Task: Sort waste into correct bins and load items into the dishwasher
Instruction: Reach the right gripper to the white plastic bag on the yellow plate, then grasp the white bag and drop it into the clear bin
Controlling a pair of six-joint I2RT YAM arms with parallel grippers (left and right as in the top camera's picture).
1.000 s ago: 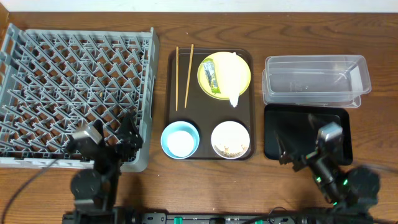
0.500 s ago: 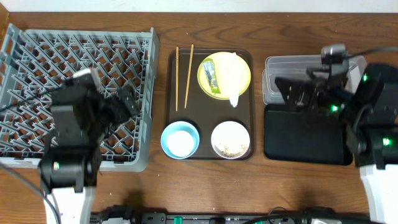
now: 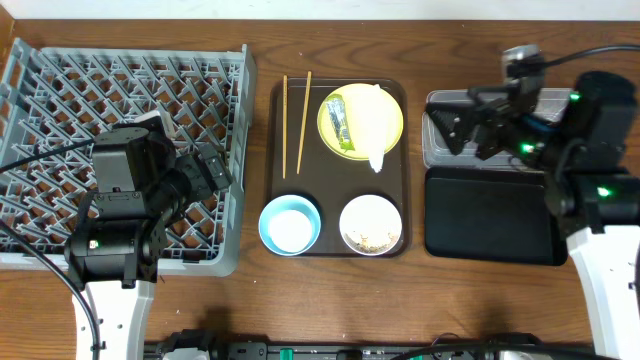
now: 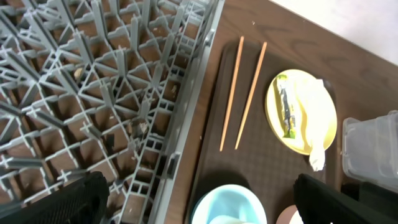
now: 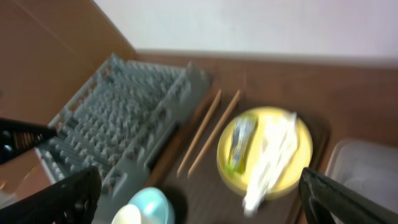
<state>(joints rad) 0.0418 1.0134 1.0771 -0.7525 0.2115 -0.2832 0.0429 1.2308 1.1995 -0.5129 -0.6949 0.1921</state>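
Note:
On the dark-brown serving tray [image 3: 335, 190] lie two chopsticks [image 3: 296, 120] and a yellow plate [image 3: 324, 118] bearing the green-and-yellow wrapper [image 3: 338, 122] and the white napkin [image 3: 373, 125]. In front stand a light-blue bowl [image 3: 268, 215] with a white cup [image 3: 288, 230] in it, and a white bowl [image 3: 370, 212] with crumbs [image 3: 372, 240]. My left gripper [image 3: 208, 170] hangs open over the dishwasher rack's [image 3: 60, 100] right edge, empty [image 4: 198, 186]. Open and empty too, my right gripper [image 3: 468, 125] hovers over the clear tub [image 3: 510, 150], facing the plate [image 5: 199, 186].
The black tray bin [image 3: 485, 215] lies in front of the clear tub, right of the serving tray. The rack's low wall [image 4: 189, 118] runs close along the serving tray's left side. Bare wooden table shows at the front edge.
The right arm has risen from the table's front edge. The left one now hangs over the rack's right side, the right one over the clear tub. Nothing on the tray has moved.

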